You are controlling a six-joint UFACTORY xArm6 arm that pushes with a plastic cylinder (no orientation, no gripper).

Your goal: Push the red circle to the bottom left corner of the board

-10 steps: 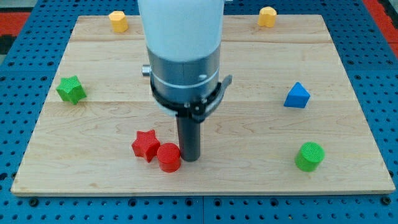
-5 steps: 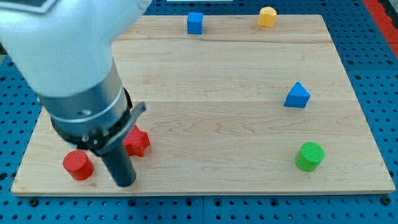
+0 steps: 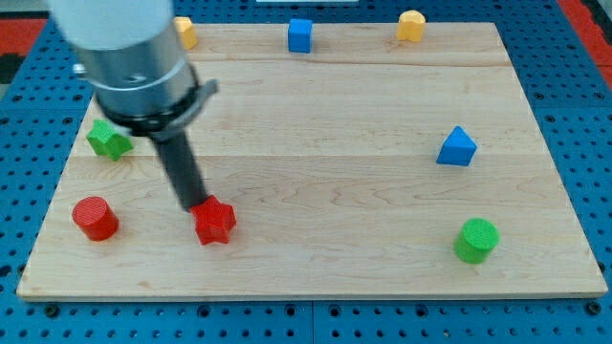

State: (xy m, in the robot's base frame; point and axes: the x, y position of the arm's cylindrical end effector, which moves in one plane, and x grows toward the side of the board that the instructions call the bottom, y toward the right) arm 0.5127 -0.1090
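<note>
The red circle (image 3: pixel 95 218) sat near the tabletop's (image 3: pixel 325 191) bottom left corner, off to the view's left of our tip (image 3: pixel 196 205) and slightly lower, clearly apart from it. Our tip rested at the upper left edge of the red star (image 3: pixel 215 223), touching or all but touching it; the star lay just to the view's right of and below the tip. We carried no claw, only the dark rod, so there was nothing to be released or clenched.

Up and to the view's left of our tip, the green star (image 3: pixel 108 140) stood partly hidden behind our arm. A yellow block (image 3: pixel 185 32) peeked out beside the arm at the view's top, its shape hard to make out. A blue cube (image 3: pixel 300 35) sat farther right along the top edge, and a yellow block (image 3: pixel 411 26), seemingly heart-shaped, beyond that. Far to the view's right of our tip were a blue triangle (image 3: pixel 457 147) and, lower, a green cylinder (image 3: pixel 476 239).
</note>
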